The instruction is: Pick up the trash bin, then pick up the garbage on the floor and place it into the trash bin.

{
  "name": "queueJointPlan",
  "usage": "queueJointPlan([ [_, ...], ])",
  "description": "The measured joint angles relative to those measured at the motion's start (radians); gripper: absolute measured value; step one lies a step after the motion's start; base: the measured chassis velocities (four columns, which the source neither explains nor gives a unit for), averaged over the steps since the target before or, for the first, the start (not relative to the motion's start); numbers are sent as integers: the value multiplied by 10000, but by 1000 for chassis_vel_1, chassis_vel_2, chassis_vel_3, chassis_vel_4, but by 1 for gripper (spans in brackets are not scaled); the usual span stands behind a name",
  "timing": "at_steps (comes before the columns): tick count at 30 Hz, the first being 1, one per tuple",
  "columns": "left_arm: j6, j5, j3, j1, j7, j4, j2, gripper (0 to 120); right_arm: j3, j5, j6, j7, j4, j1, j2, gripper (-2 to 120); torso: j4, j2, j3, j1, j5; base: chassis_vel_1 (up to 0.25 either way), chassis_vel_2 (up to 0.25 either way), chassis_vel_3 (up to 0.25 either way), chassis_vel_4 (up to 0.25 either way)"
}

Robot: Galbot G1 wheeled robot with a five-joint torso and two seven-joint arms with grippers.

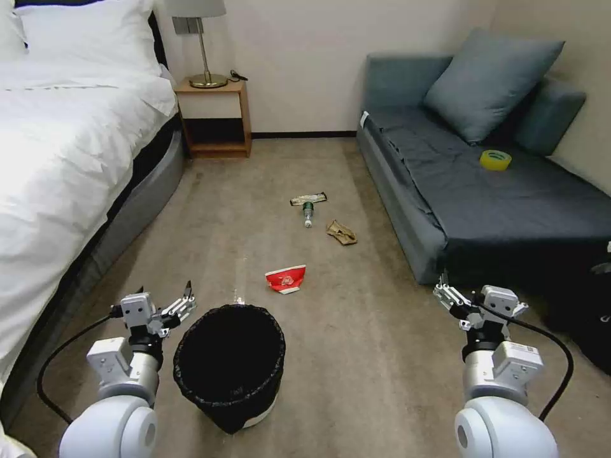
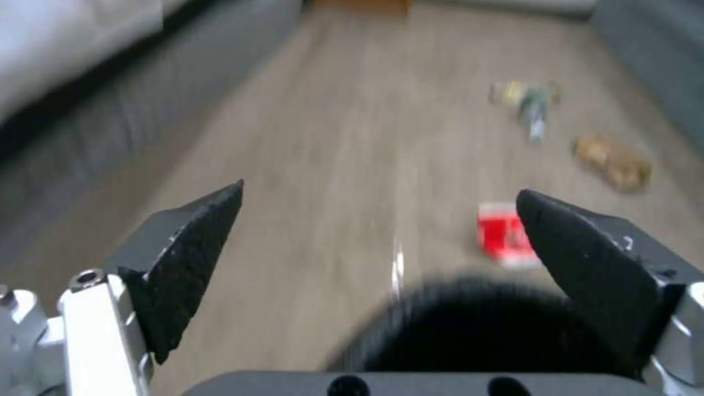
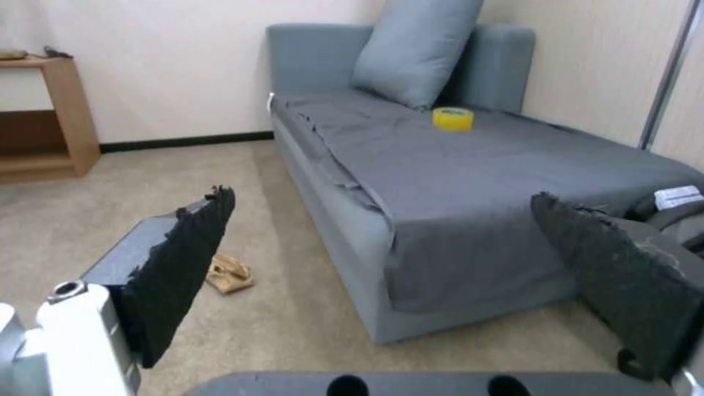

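Nothing done yet: the trash bin [image 1: 230, 366] stands unheld just right of the spread-fingered, empty left gripper [image 1: 167, 304]. All 4 litter pieces lie ahead. The right gripper [image 1: 453, 294] waits, fingers apart.

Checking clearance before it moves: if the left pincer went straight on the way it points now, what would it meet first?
Probably the bin's far rim; past that, the red carton on the floor. The open left pincer has nothing between its fingers; depth is uncertain.

Trash bin [image 1: 230, 366] on floor between arms; carton [image 1: 286, 278] just beyond; bottle [image 1: 308, 214], wrapper [image 1: 309, 199], paper bag [image 1: 342, 232] farther, near sofa [image 1: 509, 203].
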Motion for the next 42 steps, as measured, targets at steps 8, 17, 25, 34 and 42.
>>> queueJointPlan([
  [8,1429,-1427,216,-126,-1328,180,451,100,7,67,-15,0,-52,77,-74,100,-1,0,1,0,1,0,0,0,0],
  [17,1389,-1417,725,-80,-1745,1698,595,100,4,91,25,9,-219,196,-132,100,0,-1,1,0,0,0,0,0,0],
  [25,1342,-1567,965,-134,-1744,2290,499,100,-5,96,59,40,-295,248,-130,100,0,0,1,0,0,0,0,0,0],
  [34,1244,-1880,1061,-203,-1789,2547,417,82,22,96,115,80,-377,296,-141,100,1,0,0,0,7,0,0,0,0],
  [42,1222,-2278,1016,-222,-1830,2711,380,51,33,90,213,106,-449,337,-142,100,2,2,-2,-1,11,0,0,0,0],
])
